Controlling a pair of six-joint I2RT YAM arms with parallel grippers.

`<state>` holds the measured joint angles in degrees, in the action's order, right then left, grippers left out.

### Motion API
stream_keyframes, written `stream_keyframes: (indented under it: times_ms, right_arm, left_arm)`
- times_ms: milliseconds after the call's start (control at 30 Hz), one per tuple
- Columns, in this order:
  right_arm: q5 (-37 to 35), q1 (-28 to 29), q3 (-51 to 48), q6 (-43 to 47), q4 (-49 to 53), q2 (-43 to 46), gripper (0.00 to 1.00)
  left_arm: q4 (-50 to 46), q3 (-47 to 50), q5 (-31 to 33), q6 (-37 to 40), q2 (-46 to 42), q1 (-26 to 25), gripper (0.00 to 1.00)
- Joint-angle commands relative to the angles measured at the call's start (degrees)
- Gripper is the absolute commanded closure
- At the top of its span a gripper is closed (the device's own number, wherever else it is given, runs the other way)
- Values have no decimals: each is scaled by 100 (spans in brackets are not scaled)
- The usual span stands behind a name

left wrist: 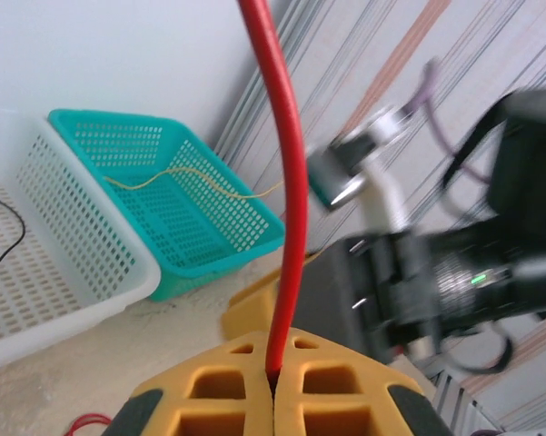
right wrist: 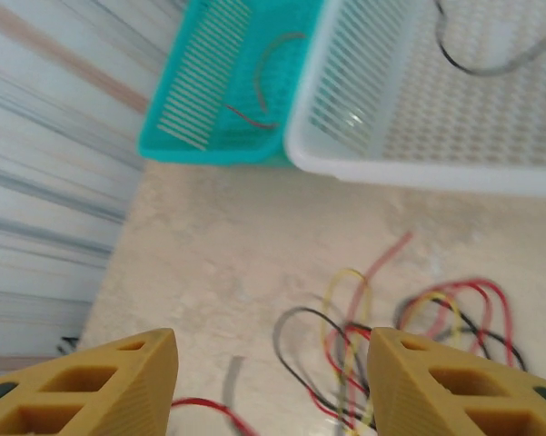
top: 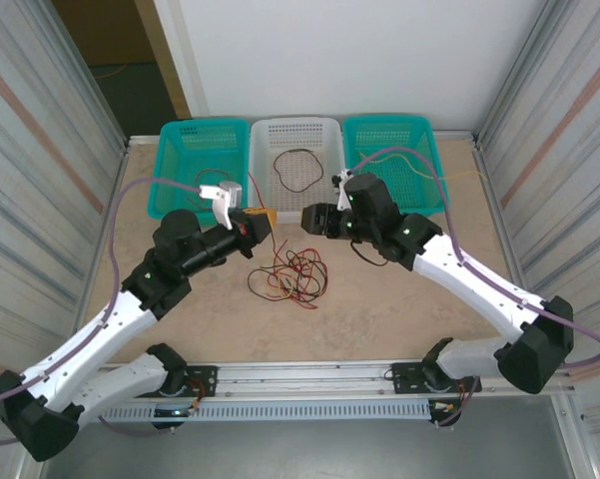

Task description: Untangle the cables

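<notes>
The left fingers (left wrist: 245,392) are pinched shut on a red cable (left wrist: 289,182); lift it slowly toward eleven o'clock, clear of the tangled cables (top: 288,275) on the tabletop (top: 399,309), at six o'clock from the white basket (top: 263,160). The right fingers (right wrist: 118,386) hang half open and empty above the tangle, whose crossing strands may drag along.

top: overhead, facing down | wrists: close, low | shared: white basket (top: 270,140)

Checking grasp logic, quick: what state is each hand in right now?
Left hand: closed, pinching the red cable.
Right hand: open, holding nothing.
</notes>
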<state>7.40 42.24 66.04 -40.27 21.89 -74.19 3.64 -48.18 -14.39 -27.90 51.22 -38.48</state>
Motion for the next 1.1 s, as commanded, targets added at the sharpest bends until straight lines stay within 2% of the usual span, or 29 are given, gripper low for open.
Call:
stream_keyframes:
  times_ms: [0, 167, 267, 500, 667, 833, 1000, 1067]
  right_arm:
    - [557, 75, -240, -58, 105, -257, 43]
    - [669, 427, -355, 249, -21, -667, 43]
    - [643, 517, -410, 277, -68, -973, 48]
    - [426, 630, -990, 178, -316, -1467, 56]
    - [261, 374, -1366, 8, -316, -1614, 60]
    - [205, 259, -1464, 75, -197, -1413, 60]
    - [-455, 347, -1096, 396, 443, -875, 56]
    - [-843, 544, -925, 613, 606, -523, 51]
  left_arm:
    - [-61, -349, -260, -128, -14, 25, 100]
    - [-114, -632, -492, -223, 90, 42, 100]
    - [-247, -836, -422, -208, 64, 47, 100]
    - [-941, -1345, 336, -90, -81, 222, 100]
    - [-1282, -1509, 721, -293, -240, 523, 100]
    - [-1911, -1674, 797, -564, -254, 1009, 100]
    - [-2338, -1721, 613, -759, -210, 1349, 100]
    - [-2372, -1721, 506, -812, -145, 1372, 100]
